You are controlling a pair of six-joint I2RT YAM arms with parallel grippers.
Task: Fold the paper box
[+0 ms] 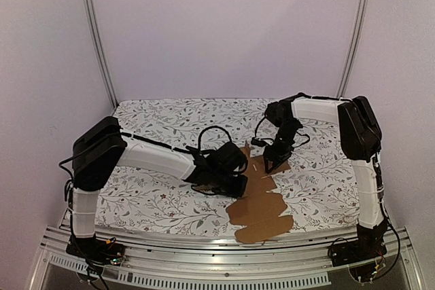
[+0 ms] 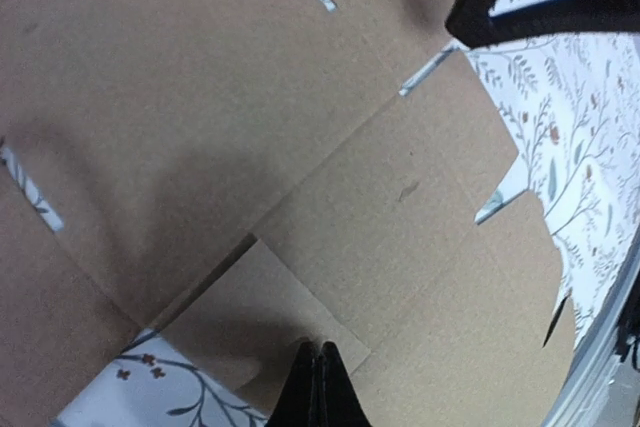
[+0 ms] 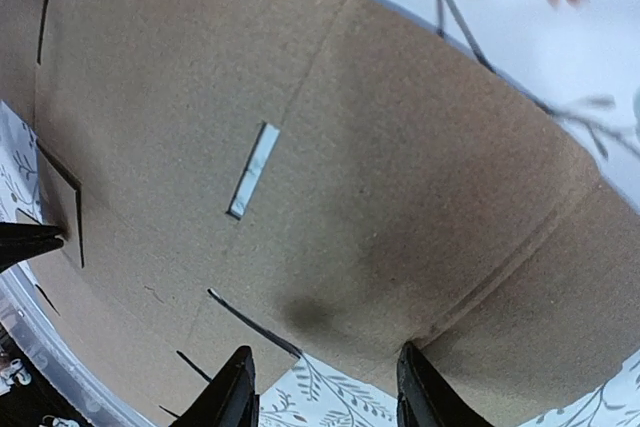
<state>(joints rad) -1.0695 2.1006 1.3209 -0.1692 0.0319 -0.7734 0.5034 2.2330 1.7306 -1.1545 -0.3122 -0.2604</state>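
Observation:
The paper box (image 1: 262,202) lies flat and unfolded as a brown die-cut sheet on the floral cloth, reaching from mid-table to the front edge. My left gripper (image 1: 238,183) sits at the sheet's left edge. In the left wrist view it (image 2: 318,379) is shut, with its tips resting on a small side flap of the paper box (image 2: 380,197) and nothing between them. My right gripper (image 1: 270,164) is over the sheet's far end. The right wrist view shows it (image 3: 325,382) open, low over the paper box (image 3: 350,147), straddling a notch where the cloth shows.
The floral tablecloth (image 1: 163,120) covers the table. A metal rail (image 1: 204,256) runs along the front edge just below the sheet's near flap. White walls and two slanted frame posts (image 1: 98,39) close off the back.

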